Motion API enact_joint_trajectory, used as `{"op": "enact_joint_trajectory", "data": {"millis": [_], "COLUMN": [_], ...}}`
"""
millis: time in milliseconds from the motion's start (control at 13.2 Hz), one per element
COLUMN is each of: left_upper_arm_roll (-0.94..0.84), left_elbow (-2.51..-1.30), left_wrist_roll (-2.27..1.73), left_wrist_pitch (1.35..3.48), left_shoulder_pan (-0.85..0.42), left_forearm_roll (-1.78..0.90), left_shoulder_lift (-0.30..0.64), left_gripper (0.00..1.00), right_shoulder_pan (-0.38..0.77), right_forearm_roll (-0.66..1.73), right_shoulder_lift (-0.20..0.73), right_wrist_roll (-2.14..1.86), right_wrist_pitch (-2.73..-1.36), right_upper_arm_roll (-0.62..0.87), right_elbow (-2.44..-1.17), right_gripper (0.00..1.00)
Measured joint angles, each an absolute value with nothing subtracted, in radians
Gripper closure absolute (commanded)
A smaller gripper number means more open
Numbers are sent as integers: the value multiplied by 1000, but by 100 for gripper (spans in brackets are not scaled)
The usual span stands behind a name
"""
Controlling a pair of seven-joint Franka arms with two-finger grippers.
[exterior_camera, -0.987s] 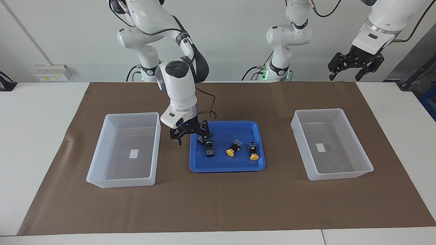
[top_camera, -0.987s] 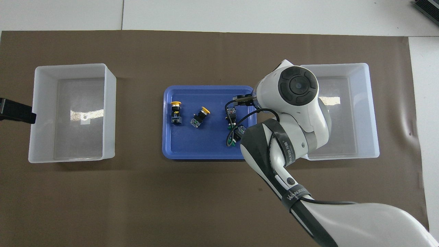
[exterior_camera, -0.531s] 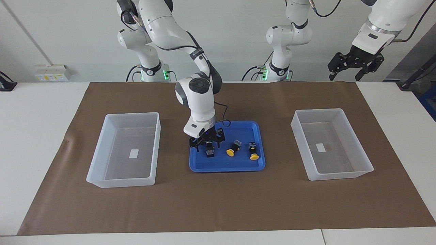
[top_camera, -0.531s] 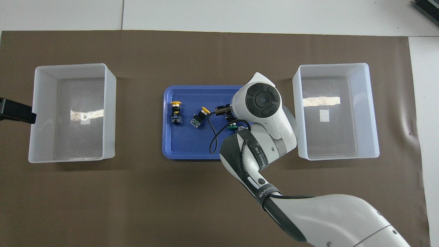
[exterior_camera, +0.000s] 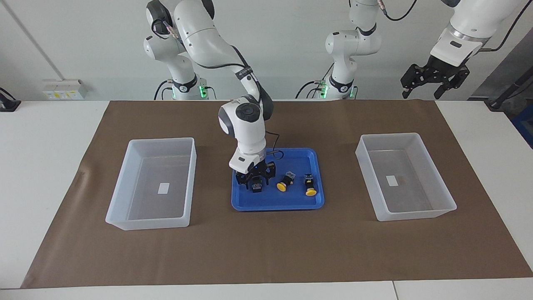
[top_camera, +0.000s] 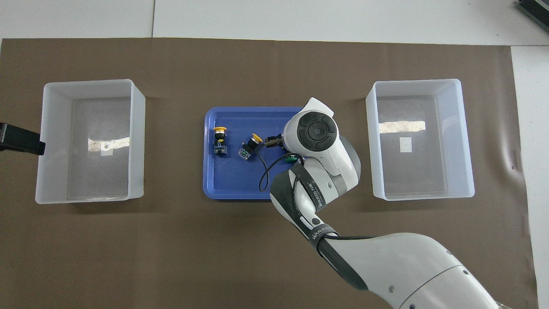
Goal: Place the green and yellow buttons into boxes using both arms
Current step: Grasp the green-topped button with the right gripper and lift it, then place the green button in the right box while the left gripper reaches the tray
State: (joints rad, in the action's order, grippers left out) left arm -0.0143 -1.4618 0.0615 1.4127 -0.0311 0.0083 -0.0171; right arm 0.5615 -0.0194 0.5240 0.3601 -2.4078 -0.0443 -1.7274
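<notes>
Two yellow buttons (exterior_camera: pixel 281 186) (exterior_camera: pixel 310 191) lie in the blue tray (exterior_camera: pixel 291 203), also seen from overhead (top_camera: pixel 220 128) (top_camera: pixel 256 137). My right gripper (exterior_camera: pixel 255 180) is low in the tray, down at a green button's black body (exterior_camera: pixel 257 188). From overhead the right arm covers that spot, and only a bit of green cap (top_camera: pixel 291 159) shows beside it. Two translucent boxes (exterior_camera: pixel 125 166) (exterior_camera: pixel 364 162) stand at either end of the tray with only a white label in each. My left gripper (exterior_camera: pixel 431 85) waits open, raised at the left arm's end of the table.
A brown mat (exterior_camera: pixel 266 250) covers the table under the tray (top_camera: pixel 231 180) and both boxes (top_camera: pixel 137 141) (top_camera: pixel 371 141). The right arm's black cable (top_camera: pixel 262 176) loops over the tray. A black part (top_camera: pixel 19 139) juts in beside the box at the left arm's end.
The right arm swung from the tray's edge by its box toward the tray's middle and came down onto a green button. The left arm has not moved.
</notes>
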Motion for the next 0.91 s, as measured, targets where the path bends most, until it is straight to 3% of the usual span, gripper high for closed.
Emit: {"op": "enact_joint_trajectory", "data": {"millis": [379,607,911], "left_upper_arm_roll": [-14,-14,-14], "left_elbow": [-1462,-1462,-1462], "left_wrist_roll": [61,61,61], "left_wrist_pitch": [1413,1413,1413], "left_shoulder_pan": [-31,-31,-31], "left_forearm_roll": [8,8,8], "left_shoulder_lift": [-17,-17,-17], "left_gripper": [0,0,0], "right_shoulder_pan": [556,533,366], "right_forearm_roll": [-11,2,2], "right_shoulder_lift": [512,391,222], "right_wrist_roll": [384,424,334], "right_wrist_pitch": [-2389,-2256,-2081], "right_upper_arm_roll": [-50,-55,-60], "right_elbow": [-1692,-1637,-1661], "right_gripper": [100,100,100]}}
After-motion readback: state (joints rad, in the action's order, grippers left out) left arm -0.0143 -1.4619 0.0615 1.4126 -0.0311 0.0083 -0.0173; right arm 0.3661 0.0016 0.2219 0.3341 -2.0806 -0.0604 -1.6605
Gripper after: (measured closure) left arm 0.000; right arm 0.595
